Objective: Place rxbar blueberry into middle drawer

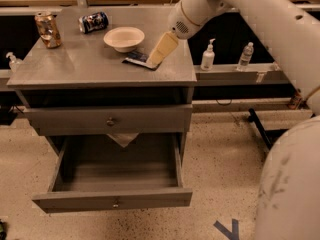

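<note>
light: warm, dim, overhead | shadows: under tabletop (pixel 100 64), inside middle drawer (pixel 115 171) | jaws over rxbar blueberry (pixel 135 59): pale
</note>
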